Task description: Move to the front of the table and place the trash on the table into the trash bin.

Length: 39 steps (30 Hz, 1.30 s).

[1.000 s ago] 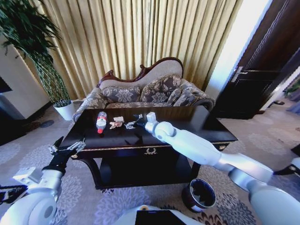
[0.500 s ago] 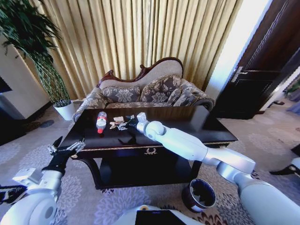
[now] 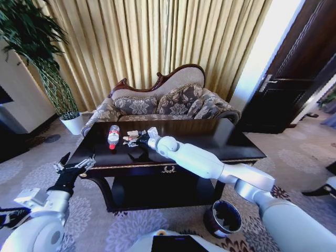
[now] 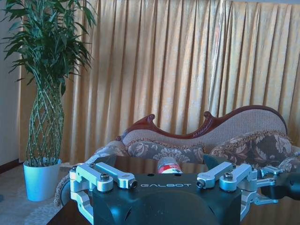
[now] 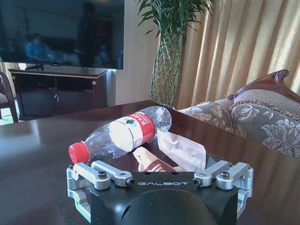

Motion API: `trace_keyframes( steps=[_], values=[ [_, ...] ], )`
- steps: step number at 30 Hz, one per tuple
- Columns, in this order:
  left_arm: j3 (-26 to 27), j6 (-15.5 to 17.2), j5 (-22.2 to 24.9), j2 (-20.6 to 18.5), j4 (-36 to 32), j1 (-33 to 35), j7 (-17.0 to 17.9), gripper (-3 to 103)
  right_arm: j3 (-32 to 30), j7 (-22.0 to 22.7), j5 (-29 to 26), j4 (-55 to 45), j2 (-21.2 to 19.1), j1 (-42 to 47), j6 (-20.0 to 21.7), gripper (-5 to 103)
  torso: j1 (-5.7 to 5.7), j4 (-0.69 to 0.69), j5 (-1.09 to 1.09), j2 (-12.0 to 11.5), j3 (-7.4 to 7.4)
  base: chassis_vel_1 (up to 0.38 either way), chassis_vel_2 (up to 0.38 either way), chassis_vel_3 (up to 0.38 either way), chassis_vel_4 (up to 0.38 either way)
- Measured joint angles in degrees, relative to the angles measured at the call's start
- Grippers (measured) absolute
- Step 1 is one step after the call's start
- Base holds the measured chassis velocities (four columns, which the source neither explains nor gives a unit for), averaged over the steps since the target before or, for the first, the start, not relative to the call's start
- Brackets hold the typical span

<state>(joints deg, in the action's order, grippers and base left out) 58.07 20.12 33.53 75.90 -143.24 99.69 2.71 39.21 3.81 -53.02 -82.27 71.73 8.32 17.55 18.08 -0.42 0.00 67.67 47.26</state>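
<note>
The left gripper [image 3: 73, 167] is held level above the table's [image 3: 220, 137] near left corner, fingers spread and holding nothing. The trash bin [image 3: 222, 218] stands on the carpet by the table's front right leg. The right arm reaches across the tabletop; the right gripper [image 3: 137, 140] sits at the wrapper [image 5: 180, 149], fingers parted, holding nothing. Just beyond the gripper lies the clear bottle [image 5: 119, 134], on its side, red cap toward the arm. A sofa [image 3: 163, 102] stands behind the table.

Golden curtains [image 3: 157, 47] fill the upper frame, a patterned sofa [image 3: 168, 102] stands at center, a dark door [image 3: 294, 68] at right.
</note>
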Motion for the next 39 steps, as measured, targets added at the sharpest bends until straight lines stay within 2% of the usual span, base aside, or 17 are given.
trace_keyframes(
  steps=[11, 24, 25, 27, 28, 30, 31, 33, 34, 36, 37, 39],
  values=[
    [0.23, -0.62, 0.27, 0.08, 0.0, -0.12, -0.13, 100, 0.74, 0.01, 2.8, 4.88, 2.56, -0.15, -0.41, 100, 0.0, 0.0, 0.0, 0.0, 0.0, 0.0, 0.0, 0.0, 0.0],
    [0.17, -1.75, 0.52, 0.39, 0.0, -0.22, -0.14, 100, 1.42, -0.08, 4.12, 6.32, 2.48, -0.85, -0.3, 98, 0.0, 0.0, 0.0, 0.01, 0.0, 0.0, 0.0, 0.0, 0.0],
    [0.17, -1.8, 0.61, 0.42, 0.0, -0.23, -0.14, 100, 1.46, -0.08, 4.13, 6.33, 2.46, -0.86, -0.3, 88, 0.0, 0.0, 0.0, 0.01, 0.0, 0.0, 0.0, 0.0, 0.0],
    [0.19, -1.94, 0.71, 0.44, 0.0, -0.24, -0.14, 100, 1.47, -0.08, 4.13, 6.33, 2.43, -0.87, -0.3, 88, 0.0, 0.0, 0.0, 0.01, 0.0, 0.0, 0.0, 0.0, 0.0],
    [0.3, -2.17, 1.12, 0.45, 0.0, -0.26, -0.14, 100, 1.47, -0.08, 4.07, 6.31, 2.39, -0.87, -0.3, 77, 0.01, 0.0, 0.0, 0.01, 0.0, 0.0, 0.0, 0.0, 0.0],
    [0.46, -2.41, 1.44, 0.44, 0.0, -0.28, -0.14, 100, 1.47, -0.08, 3.56, 6.09, 2.33, -0.87, -0.3, 77, 0.0, -0.01, 0.0, 0.01, 0.0, 0.0, 0.0, 0.0, 0.0],
    [0.65, -2.53, 1.6, 0.41, 0.0, -0.28, -0.28, 100, 1.4, -0.08, 3.23, 5.84, 2.32, -0.85, -0.28, 66, 0.0, 0.0, 0.0, 0.01, 0.0, 0.0, 0.0, 0.0, 0.0],
    [0.97, -2.61, 1.75, 0.39, 0.0, -0.29, -0.65, 100, 1.29, -0.08, 3.04, 5.6, 2.3, -0.82, -0.26, 66, 0.0, 0.0, 0.0, 0.01, 0.0, 0.0, 0.0, 0.0, 0.0],
    [1.23, -2.63, 1.88, 0.35, 0.0, -0.29, -0.92, 100, 1.24, -0.08, 2.95, 5.38, 2.23, -0.81, -0.23, 55, 0.0, 0.0, 0.0, 0.01, 0.0, 0.0, 0.0, 0.0, 0.0],
    [1.4, -2.64, 1.96, 0.31, 0.0, -0.31, -1.01, 100, 1.2, -0.08, 2.94, 5.3, 2.18, -0.79, -0.22, 55, 0.0, 0.0, 0.0, 0.01, 0.0, 0.0, 0.0, 0.0, 0.0],
    [1.48, -2.64, 2.01, 0.29, 0.0, -0.33, -1.06, 100, 1.06, -0.07, 2.93, 5.26, 2.12, -0.73, -0.2, 44, 0.0, 0.0, 0.0, 0.01, 0.0, 0.0, 0.0, 0.0, 0.0],
    [1.48, -2.64, 2.02, 0.28, 0.0, -0.35, -1.08, 100, 1.01, -0.07, 2.94, 5.23, 2.07, -0.66, -0.2, 44, 0.0, 0.0, 0.0, 0.01, 0.0, 0.0, 0.0, 0.0, 0.0]
  ],
)
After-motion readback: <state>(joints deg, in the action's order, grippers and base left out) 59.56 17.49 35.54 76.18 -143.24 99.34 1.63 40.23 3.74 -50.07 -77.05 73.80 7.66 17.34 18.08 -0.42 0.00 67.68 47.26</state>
